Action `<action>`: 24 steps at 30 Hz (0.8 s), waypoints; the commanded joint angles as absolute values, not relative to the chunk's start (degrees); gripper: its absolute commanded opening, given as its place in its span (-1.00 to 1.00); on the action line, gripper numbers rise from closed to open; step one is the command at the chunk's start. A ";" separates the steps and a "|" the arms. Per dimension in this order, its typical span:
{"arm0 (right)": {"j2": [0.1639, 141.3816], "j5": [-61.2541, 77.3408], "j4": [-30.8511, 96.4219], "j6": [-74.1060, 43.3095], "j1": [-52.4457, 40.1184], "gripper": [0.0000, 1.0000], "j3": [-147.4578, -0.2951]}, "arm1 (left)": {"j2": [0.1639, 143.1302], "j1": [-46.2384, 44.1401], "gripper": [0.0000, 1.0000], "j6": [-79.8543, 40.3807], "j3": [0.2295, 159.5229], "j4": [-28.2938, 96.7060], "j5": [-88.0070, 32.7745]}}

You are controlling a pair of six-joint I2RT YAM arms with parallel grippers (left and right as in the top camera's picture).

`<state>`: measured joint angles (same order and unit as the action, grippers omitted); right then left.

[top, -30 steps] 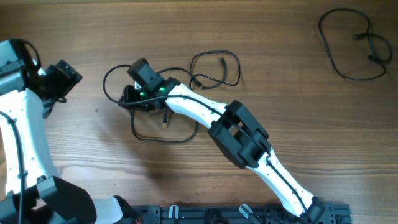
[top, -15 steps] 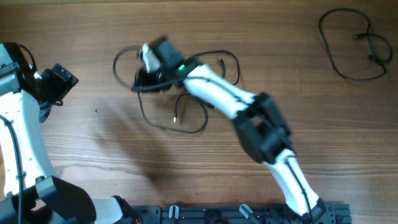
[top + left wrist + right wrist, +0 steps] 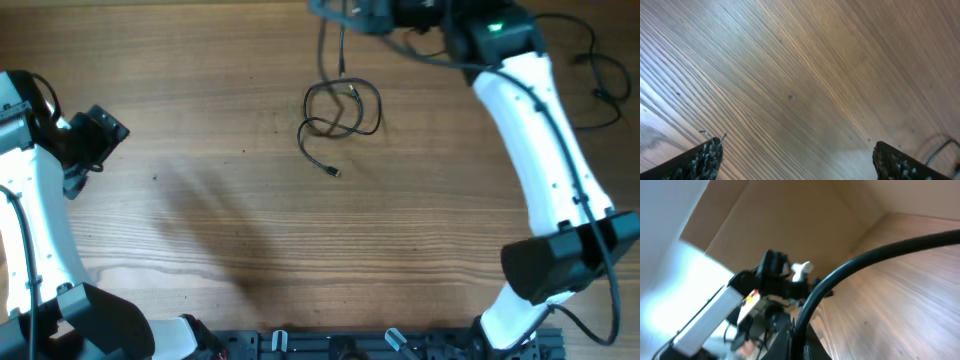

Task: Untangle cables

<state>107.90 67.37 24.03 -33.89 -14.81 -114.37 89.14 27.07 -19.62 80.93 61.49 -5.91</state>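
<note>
Right claw [image 3: 352, 14] is clamped on a cable [image 3: 880, 255] up at the far edge, blurry. The cable's slack hangs free above another cable's loops on the wooden surface [image 3: 200, 230]. Left claw [image 3: 800, 162] is spread wide above the grain. Tan walls [image 3: 790, 210] behind.

This looks like a robotics lab bench rather than a home. My left arm [image 3: 30, 230] and right arm [image 3: 545, 150], white shells with black joints, rise from the near edge of a wood-grain tabletop [image 3: 200, 260], beside a black rail [image 3: 380, 345] fitted with clips. From my right wrist, plain tan panels [image 3: 790, 215] wall the tabletop in, with bright light at one side.
</note>
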 commanded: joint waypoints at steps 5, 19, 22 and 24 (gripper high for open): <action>101.86 45.21 43.38 -22.41 0.38 -0.91 -114.21 | 87.99 20.75 0.87 -13.17 80.62 60.90 -13.26; 91.94 37.34 59.59 -19.11 42.59 -0.92 -114.19 | 80.64 -0.27 1.00 -14.39 80.62 58.08 -13.52; 94.39 26.02 59.09 -19.70 46.85 -0.91 -113.97 | 80.66 -2.79 1.00 -14.59 80.62 57.80 -13.50; 96.57 22.74 58.50 -19.68 46.89 -0.91 -113.97 | 80.66 -3.79 1.00 -14.59 80.62 57.78 -13.50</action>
<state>92.55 32.49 59.33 -20.64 46.54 -113.80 81.47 -1.80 -14.09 80.84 57.98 -12.86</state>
